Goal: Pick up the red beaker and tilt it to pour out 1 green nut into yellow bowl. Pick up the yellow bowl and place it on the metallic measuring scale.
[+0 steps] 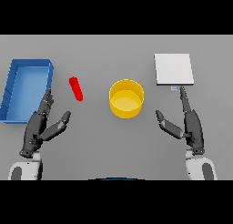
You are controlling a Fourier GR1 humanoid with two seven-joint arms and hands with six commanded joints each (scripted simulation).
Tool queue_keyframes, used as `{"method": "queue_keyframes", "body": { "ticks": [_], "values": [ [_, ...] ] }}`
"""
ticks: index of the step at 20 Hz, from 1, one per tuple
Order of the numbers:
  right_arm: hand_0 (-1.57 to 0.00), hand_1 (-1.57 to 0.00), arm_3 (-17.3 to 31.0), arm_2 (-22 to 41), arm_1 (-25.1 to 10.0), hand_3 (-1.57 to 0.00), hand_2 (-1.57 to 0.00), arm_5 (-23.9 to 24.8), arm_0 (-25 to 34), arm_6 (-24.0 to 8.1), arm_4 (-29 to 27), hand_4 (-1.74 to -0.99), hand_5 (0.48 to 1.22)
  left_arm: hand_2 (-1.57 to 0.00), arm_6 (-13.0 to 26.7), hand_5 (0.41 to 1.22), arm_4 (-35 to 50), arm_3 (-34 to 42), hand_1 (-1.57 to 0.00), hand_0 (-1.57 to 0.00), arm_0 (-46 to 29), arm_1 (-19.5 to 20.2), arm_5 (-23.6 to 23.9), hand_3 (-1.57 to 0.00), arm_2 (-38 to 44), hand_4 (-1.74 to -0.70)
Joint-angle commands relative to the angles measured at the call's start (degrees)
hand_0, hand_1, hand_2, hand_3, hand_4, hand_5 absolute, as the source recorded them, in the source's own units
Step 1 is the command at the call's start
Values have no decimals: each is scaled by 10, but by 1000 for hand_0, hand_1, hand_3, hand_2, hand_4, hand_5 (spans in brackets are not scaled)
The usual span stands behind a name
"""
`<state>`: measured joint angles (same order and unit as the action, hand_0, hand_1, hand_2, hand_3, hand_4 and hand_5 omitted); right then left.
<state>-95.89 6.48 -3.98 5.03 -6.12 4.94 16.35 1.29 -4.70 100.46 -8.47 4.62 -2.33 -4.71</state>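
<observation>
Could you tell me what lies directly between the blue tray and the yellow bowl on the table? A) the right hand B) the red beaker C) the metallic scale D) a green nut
B: the red beaker lies on the table right of the blue tray and left of the yellow bowl.

Table: I see a flat grey table (113, 145) in front of me. It fills the whole view.
Color: the grey is plain and the same all over.
Light: it is soft and even, with only faint shadows.
Blue tray: a blue tray (13, 89) sits on the table, far to my left.
Walls and floor: I cannot see any.
</observation>
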Motion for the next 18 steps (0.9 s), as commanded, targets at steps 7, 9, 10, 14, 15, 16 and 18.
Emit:
{"method": "queue_keyframes", "body": {
  "ticks": [7,9,10,14,15,16,18],
  "values": [
    [1,1,-23,4,3,1,1,-19,-16,2,-20,-1230,617,1,4,611,-31,-73,1,1,53,-1,4,1,-5,-1191],
    [1,1,-20,3,2,1,1,-19,-8,0,-20,-1246,627,1,-6,622,-39,-108,1,1,86,-5,7,1,-4,-1219],
    [1,1,-20,-2,-2,1,1,-23,-9,8,-28,-1256,631,1,-14,626,-48,-136,1,1,101,-10,15,1,-3,-1222],
    [1,1,-18,-6,-3,1,1,-31,-6,7,-41,-1280,634,1,-29,650,-54,-207,1,1,158,-10,23,1,11,-1248],
    [1,1,-16,-4,-1,1,1,-28,-3,8,-36,-1281,635,1,-31,660,-55,-220,1,1,168,-9,25,1,15,-1255],
    [1,1,-11,-9,-4,1,1,-26,1,6,-36,-1278,634,1,-37,668,-57,-239,1,1,181,-13,31,1,17,-1262],
    [1,1,-10,-12,-9,1,1,-28,-2,13,-37,-1268,635,1,-45,677,-57,-267,1,1,206,-11,32,1,24,-1271]
  ]
}}
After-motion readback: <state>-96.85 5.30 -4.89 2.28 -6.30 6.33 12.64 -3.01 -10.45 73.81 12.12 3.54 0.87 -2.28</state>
